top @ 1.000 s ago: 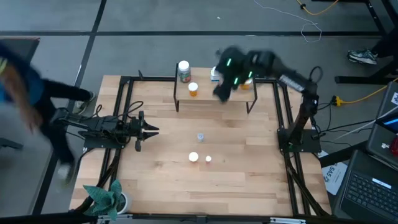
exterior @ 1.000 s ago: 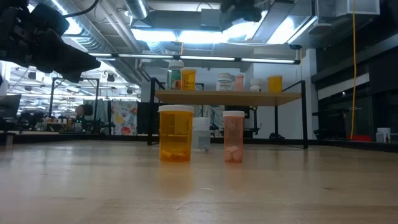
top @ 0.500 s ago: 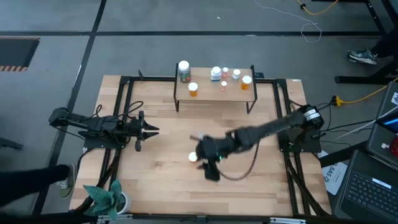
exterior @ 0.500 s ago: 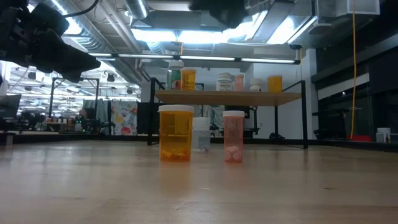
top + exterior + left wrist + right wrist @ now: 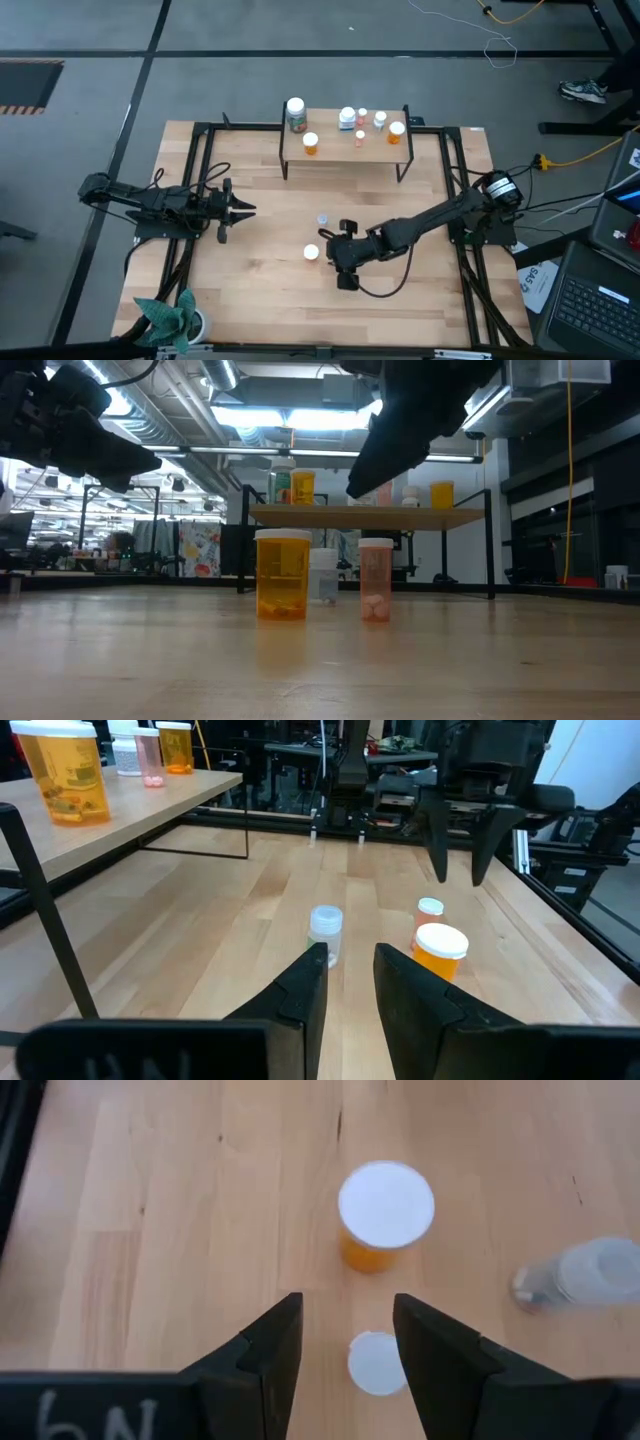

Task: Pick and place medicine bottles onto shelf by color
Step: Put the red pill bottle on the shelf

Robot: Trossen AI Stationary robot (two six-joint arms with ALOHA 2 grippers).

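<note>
Right gripper's fingers (image 5: 440, 1342) spread, empty, above small pink bottle's cap (image 5: 377, 1363); unpinched.

Partly hidden or unreadable parts of the bottle-sorting table.
Low view: shelf (image 5: 365, 516) bottles partly blocked by dark right arm; clear bottle (image 5: 323, 574) half hidden behind orange bottle (image 5: 283, 574). Right wrist view: small white cap (image 5: 375, 1363) partly behind fingers (image 5: 270, 1345), clear bottle (image 5: 585, 1275) blurred. Labels too small to read.

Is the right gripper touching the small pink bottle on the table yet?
Apart. The low view shows the right gripper hanging well above the small pink bottle, with clear space between them.
</note>
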